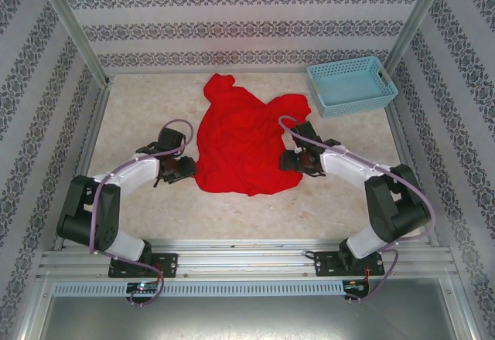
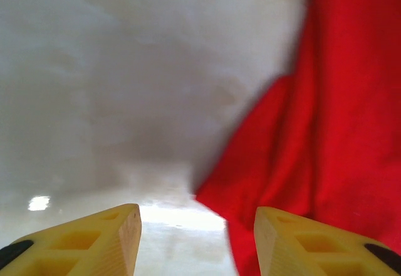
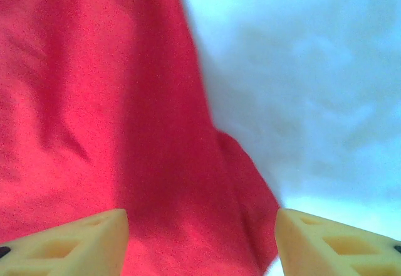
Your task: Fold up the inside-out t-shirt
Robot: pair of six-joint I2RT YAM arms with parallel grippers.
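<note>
The inside-out t-shirt (image 1: pixel 232 143) is a plain red cloth lying crumpled and wrinkled in the middle of the table, with one part stretching toward the far side. My left gripper (image 1: pixel 188 168) sits low at the shirt's left lower edge. In the left wrist view it (image 2: pixel 197 238) is open, and the shirt's edge (image 2: pixel 332 132) reaches in beside the right finger (image 2: pixel 301 244). My right gripper (image 1: pixel 288 160) is at the shirt's right edge. In the right wrist view it (image 3: pixel 200 241) is open, with red cloth (image 3: pixel 113 113) spread beneath the gap between its fingers.
A light blue plastic basket (image 1: pixel 352 85) stands at the back right corner of the table. The pale marbled tabletop (image 1: pixel 139 108) is ringed by metal frame posts and patterned walls. Both arms' cables loop above their wrists.
</note>
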